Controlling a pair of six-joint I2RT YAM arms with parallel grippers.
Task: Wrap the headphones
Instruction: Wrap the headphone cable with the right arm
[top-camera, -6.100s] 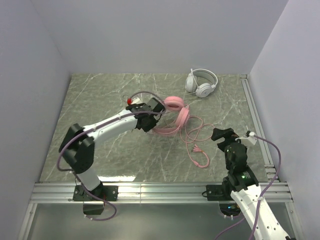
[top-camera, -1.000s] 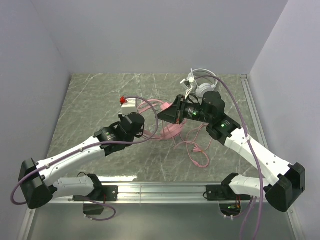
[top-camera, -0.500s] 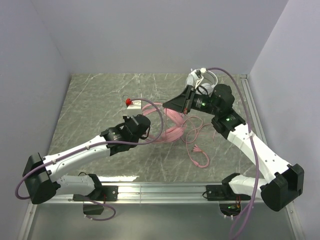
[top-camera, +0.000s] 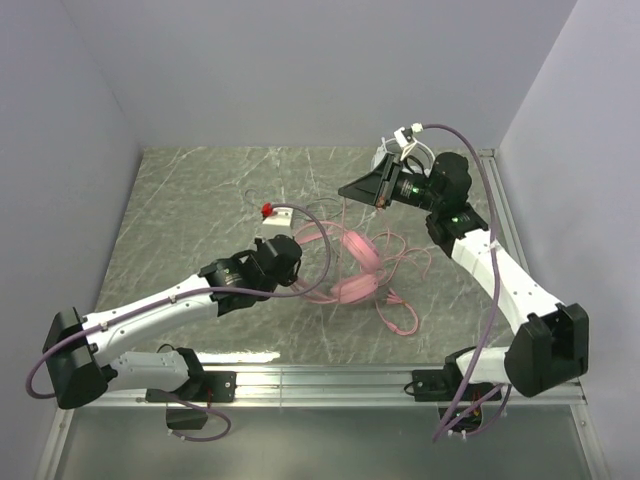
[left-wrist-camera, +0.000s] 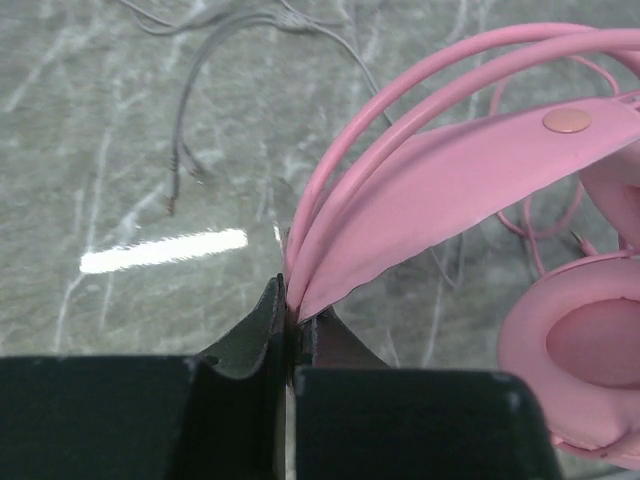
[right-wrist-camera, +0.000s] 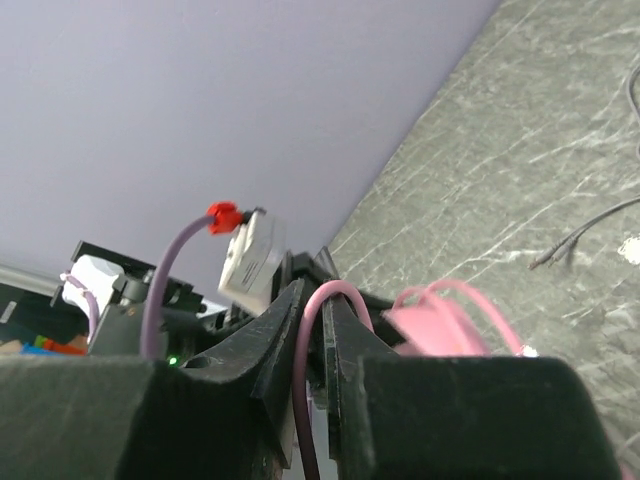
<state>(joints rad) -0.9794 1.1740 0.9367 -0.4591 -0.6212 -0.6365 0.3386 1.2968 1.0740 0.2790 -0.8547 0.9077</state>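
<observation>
Two headsets on the green-grey marbled tabletop, pale walls on three sides, metal rail along the near edge. Pink headset sits about mid-tabletop, a little right of centre, with its headband arching left to the left hand. Whether both earcups rest on the stone I cannot tell. Left hand: jaws pinched narrow on the edge of the pink headband, plain in the wrist view. One earcup fills that view's lower right corner, cut off by the frame. Right hand is raised over the far right of the tabletop, pointing left. It is nearly closed, and the pink cable comes up between its fingers and arches over the tips, so it holds the cable. More of that cable lies in loose loops on the tabletop, right of the earcups and nearer the rail. Where it leaves the headset is lost in the tangle. White headset in the far right corner, almost wholly behind the right wrist and its purple lead. Only a sliver of white shows, shape unreadable. Thin dark cable trails over the stone left of the pink headband, ends lying free. Its join to the white headset can't be made out. Right wrist view is mostly wall and its own fingers. Beyond them is the left arm's white camera block with a red plug.
</observation>
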